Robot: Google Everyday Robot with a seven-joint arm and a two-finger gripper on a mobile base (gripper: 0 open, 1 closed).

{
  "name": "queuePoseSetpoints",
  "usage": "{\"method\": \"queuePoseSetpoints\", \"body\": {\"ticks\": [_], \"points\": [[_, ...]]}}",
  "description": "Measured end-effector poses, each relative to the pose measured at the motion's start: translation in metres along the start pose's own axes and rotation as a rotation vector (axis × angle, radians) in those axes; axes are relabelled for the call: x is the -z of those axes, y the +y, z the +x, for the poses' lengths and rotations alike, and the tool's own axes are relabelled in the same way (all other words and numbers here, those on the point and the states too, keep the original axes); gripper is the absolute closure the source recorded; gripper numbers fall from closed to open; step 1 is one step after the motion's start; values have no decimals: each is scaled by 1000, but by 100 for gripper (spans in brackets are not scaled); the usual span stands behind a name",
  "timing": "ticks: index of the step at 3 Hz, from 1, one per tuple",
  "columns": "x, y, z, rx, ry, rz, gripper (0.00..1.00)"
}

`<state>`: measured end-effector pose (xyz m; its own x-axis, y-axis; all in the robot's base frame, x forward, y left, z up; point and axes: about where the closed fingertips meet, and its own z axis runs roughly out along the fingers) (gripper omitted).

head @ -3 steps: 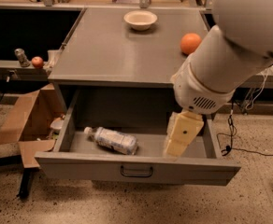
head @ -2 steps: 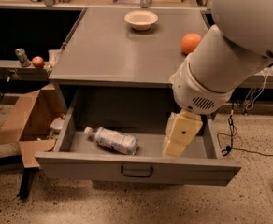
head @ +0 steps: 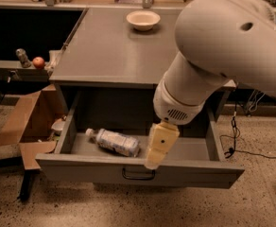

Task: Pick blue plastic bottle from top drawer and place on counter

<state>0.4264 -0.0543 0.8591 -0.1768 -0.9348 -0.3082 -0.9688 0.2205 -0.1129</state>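
The gripper (head: 158, 146) hangs inside the open top drawer (head: 81, 167), near its front panel; I cannot tell whether it is clenched or released. The blue plastic bottle (head: 114, 142) lies on its side just beside it at 9 o'clock, ungrasped. 1 white bowl (head: 143, 19) sits on the counter (head: 109, 51) at 12 o'clock. 1 cardboard box (head: 24, 122) stands on the speckled floor at the drawer's 9 o'clock.

Bottle (head: 113, 142) lies in top drawer (head: 138, 171), end effector (head: 153, 160) seemingly just right of it
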Motion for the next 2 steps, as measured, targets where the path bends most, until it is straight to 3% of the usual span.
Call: {"method": "queuePoseSetpoints", "body": {"ticks": [1,2], "points": [[-47,0,-15,-27,-15,-44,0],[-78,-9,-27,-104,-45,-36,0]]}}
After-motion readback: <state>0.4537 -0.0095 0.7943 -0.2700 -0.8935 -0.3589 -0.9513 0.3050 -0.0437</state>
